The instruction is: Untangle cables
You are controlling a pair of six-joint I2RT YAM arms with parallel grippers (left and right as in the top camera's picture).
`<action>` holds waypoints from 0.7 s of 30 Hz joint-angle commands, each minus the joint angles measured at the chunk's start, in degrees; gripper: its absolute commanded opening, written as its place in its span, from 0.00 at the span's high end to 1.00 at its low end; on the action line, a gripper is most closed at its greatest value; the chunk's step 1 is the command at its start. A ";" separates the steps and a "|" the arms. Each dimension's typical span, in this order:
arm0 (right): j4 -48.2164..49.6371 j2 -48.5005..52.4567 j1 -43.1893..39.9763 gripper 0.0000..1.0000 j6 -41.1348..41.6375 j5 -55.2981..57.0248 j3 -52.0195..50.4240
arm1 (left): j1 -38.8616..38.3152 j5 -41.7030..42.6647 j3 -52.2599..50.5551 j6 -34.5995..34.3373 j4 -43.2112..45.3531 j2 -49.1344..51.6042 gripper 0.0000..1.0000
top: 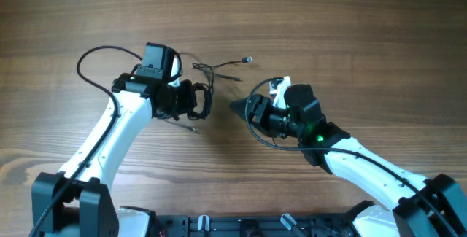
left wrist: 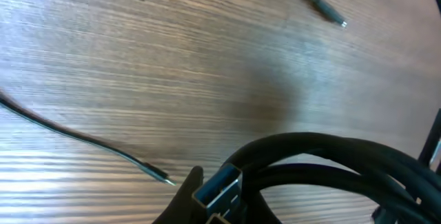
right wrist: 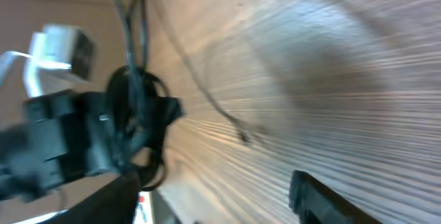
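Observation:
The cables [top: 209, 73] are thin black wires lying just right of my left gripper [top: 195, 103]; one strand runs to a small plug [top: 249, 60]. My left gripper is shut on a looped bunch of them. In the left wrist view a metal plug end [left wrist: 218, 185] and black cable loops [left wrist: 324, 151] sit between its fingers [left wrist: 187, 191], and a loose strand [left wrist: 83, 138] trails off to the left. My right gripper [top: 238, 108] stands open a short way to the right of the bundle and holds nothing. In the right wrist view its fingers [right wrist: 324, 198] frame bare table, with a free wire end [right wrist: 241, 137] ahead.
The wooden table [top: 350, 40] stretches all round. A thicker black arm cable [top: 95, 58] loops out behind the left arm, and another curls beside the right wrist [top: 255, 124]. A second plug tip [left wrist: 324, 7] lies at the top of the left wrist view.

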 commanded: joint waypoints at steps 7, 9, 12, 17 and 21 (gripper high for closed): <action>8.31 -0.44 -0.15 0.18 -8.39 3.69 0.33 | -0.04 13.70 -0.20 28.04 -5.70 -3.04 0.96; 8.48 -0.44 -0.15 0.20 -8.41 4.20 0.33 | -0.04 13.70 -0.20 30.32 -7.39 -3.04 0.96; 8.44 -0.44 -0.09 0.24 -11.30 4.17 0.33 | -0.17 13.99 -0.20 30.34 -9.31 -3.04 0.96; 10.25 -0.44 -0.07 0.25 -13.92 4.20 0.33 | -2.40 13.92 -0.20 30.32 -10.36 -3.02 0.96; 9.40 -0.44 0.13 0.28 -15.98 4.09 0.33 | -4.55 13.94 -0.20 30.08 -10.34 -3.04 0.96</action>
